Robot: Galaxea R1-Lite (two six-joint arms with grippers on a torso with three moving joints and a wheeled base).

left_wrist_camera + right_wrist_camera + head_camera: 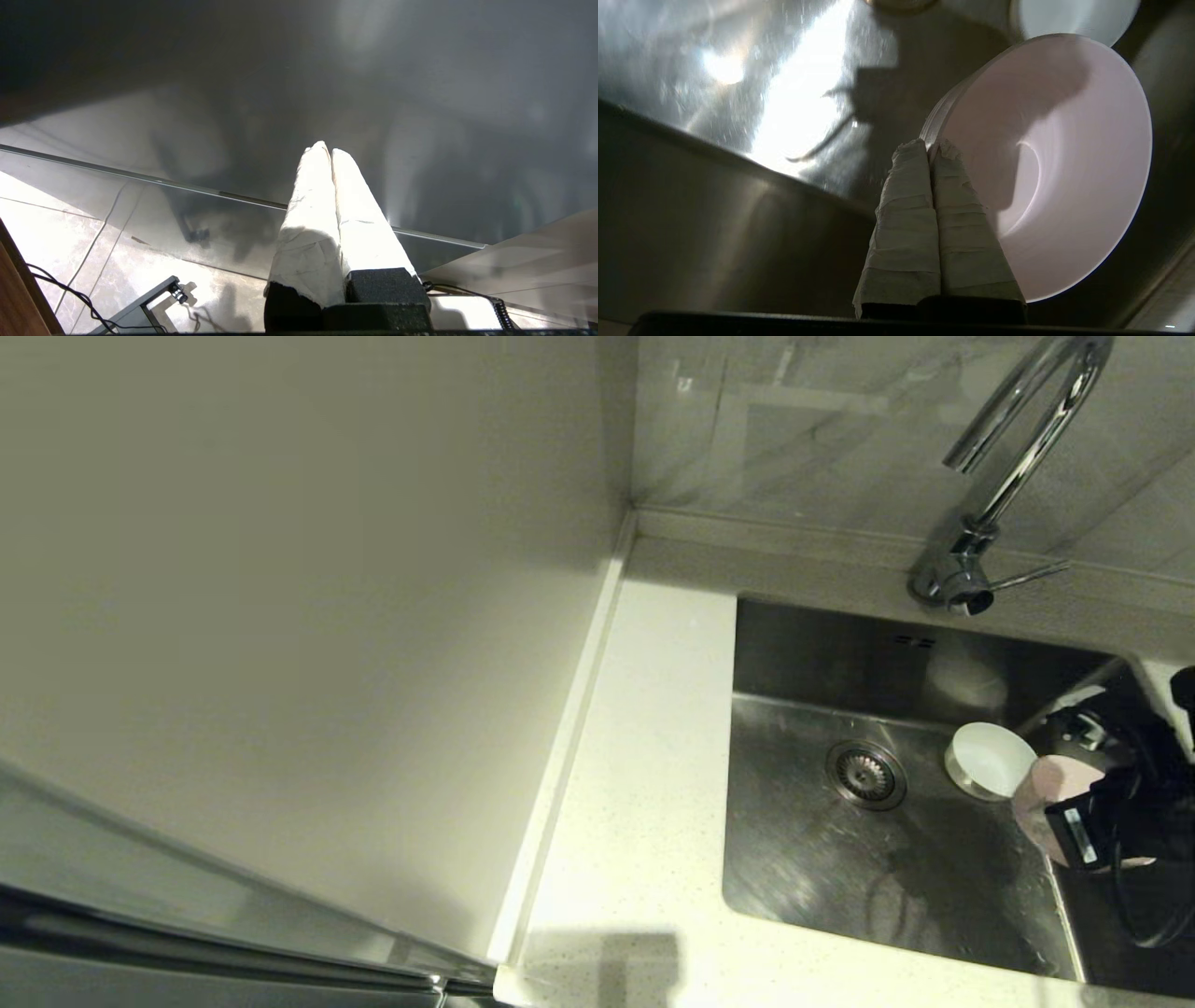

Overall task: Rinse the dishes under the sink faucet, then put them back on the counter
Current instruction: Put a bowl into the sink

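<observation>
Right gripper (pixel 930 148) pinches pink bowl (pixel 1064 158) rim, jaws closed, over sink (pixel 822 887) | white bowl (pixel 988 758) just beyond | left gripper (pixel 327 151) closed empty, parked | I'd keep it tilted, carry under faucet (pixel 1013 457).

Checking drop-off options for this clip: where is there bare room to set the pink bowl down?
The counter strip between the wall's raised rim and the sink lies bare. So does the sink floor on the near side of the drain. The sink's right side is crowded: white bowl, the pink bowl and the right end effector pinching its rim.
</observation>
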